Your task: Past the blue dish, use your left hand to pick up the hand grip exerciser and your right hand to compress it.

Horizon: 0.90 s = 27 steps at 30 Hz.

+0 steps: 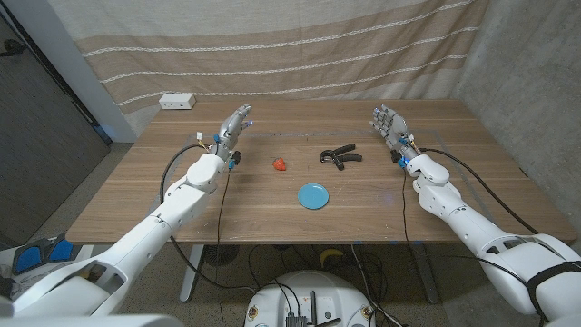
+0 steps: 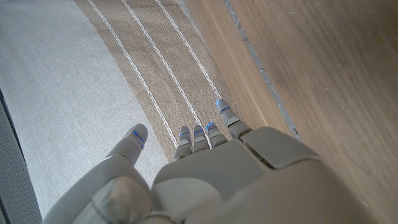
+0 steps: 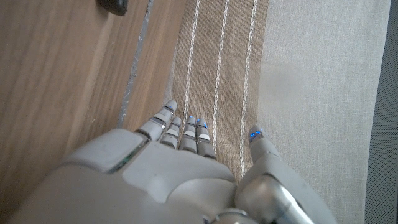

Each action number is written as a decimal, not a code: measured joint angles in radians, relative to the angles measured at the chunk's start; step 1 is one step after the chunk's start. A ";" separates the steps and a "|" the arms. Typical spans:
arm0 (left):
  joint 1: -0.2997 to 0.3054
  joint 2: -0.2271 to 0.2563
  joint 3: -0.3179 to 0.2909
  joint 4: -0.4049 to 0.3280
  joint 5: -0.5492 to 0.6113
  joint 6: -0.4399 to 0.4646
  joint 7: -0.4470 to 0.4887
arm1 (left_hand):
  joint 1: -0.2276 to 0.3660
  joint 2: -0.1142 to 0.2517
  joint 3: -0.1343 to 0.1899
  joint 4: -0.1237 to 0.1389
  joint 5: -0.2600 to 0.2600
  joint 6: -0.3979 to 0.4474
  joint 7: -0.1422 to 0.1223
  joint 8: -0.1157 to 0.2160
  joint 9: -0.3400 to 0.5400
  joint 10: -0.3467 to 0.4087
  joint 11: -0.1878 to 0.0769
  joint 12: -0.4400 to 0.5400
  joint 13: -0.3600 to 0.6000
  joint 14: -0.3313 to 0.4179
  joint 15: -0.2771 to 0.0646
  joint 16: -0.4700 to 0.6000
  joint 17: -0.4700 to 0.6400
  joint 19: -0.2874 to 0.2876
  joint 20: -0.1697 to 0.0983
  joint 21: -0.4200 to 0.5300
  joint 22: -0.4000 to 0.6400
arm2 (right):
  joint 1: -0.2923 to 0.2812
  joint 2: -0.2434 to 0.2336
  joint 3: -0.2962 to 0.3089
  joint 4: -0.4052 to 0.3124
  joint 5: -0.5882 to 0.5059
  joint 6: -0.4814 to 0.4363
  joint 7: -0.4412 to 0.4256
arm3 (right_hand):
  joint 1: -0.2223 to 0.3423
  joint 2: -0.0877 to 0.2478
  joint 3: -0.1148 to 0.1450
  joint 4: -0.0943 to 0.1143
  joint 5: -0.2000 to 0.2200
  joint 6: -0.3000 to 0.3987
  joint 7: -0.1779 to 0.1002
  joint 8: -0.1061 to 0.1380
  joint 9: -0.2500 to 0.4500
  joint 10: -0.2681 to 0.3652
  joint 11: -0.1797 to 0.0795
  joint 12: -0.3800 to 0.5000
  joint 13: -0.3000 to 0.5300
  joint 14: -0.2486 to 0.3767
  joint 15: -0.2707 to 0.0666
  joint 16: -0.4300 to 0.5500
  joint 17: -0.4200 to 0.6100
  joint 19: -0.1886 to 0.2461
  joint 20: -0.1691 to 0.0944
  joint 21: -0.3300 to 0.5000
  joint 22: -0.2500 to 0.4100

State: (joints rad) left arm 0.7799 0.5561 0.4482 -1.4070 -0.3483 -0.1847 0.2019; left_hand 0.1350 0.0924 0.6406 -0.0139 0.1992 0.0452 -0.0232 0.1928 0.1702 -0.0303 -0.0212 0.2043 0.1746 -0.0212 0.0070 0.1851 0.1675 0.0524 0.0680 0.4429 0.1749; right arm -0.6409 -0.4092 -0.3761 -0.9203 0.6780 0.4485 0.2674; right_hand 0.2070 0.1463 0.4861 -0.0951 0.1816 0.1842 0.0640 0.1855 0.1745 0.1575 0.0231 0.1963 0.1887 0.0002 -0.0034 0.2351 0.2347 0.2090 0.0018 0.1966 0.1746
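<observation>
Round blue dish (image 1: 314, 195) lies nearest on the wooden desk (image 1: 227, 209); at its 1 o'clock the black hand grip exerciser (image 1: 339, 156) rests untouched, left hand (image 1: 233, 127) and right hand (image 1: 388, 124) spread, empty: nothing begun.

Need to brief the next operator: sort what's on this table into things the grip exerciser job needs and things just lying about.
For the job:
- hand grip exerciser, black, beyond the dish
- blue dish, the landmark
- left hand, holding nothing
- right hand, holding nothing

Just lying about:
- small red object, left of the exerciser
- white box at the table's far left corner
</observation>
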 measured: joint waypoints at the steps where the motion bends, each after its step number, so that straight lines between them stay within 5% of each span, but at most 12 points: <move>1: 0.000 0.000 0.000 0.000 0.014 0.007 0.004 | 0.000 0.000 0.000 -0.005 0.000 0.000 0.000 0.000 0.000 0.003 0.003 0.000 0.000 0.000 0.000 0.000 0.000 0.004 0.004 0.000 0.000 | -0.001 -0.001 0.000 -0.001 0.000 0.000 0.000 | 0.000 0.000 0.000 0.000 0.000 0.004 -0.004 0.000 0.000 0.000 0.000 0.000 0.000 0.000 0.000 0.000 0.000 0.000 0.000 0.000 0.000; 27: -0.079 0.053 0.081 -0.075 0.266 0.123 0.044 | 0.026 -0.008 0.007 -0.053 -0.011 0.011 0.000 0.000 0.000 0.023 -0.005 0.000 0.000 0.014 0.000 0.000 0.000 0.022 0.014 -0.008 0.000 | -0.024 -0.013 0.014 -0.030 0.002 0.035 0.005 | 0.000 0.000 -0.004 -0.004 0.004 0.009 -0.002 0.000 0.005 0.005 0.005 0.000 0.000 0.005 0.005 0.000 0.000 0.007 0.007 0.000 0.000</move>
State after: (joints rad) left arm 0.7005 0.6094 0.5293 -1.4818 -0.0822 -0.0619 0.2461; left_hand 0.1612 0.0846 0.6474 -0.0672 0.1884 0.0557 -0.0232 0.1927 0.1700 -0.0073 -0.0266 0.2043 0.1745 -0.0068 0.0072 0.1850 0.1677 0.0739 0.0820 0.4350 0.1747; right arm -0.6651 -0.4222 -0.3617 -0.9502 0.6804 0.4833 0.2729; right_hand 0.2069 0.1463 0.4817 -0.0994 0.1856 0.1928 0.0623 0.1854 0.1794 0.1627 0.0286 0.1962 0.1886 0.0055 0.0020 0.2350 0.2346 0.2161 0.0089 0.1966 0.1744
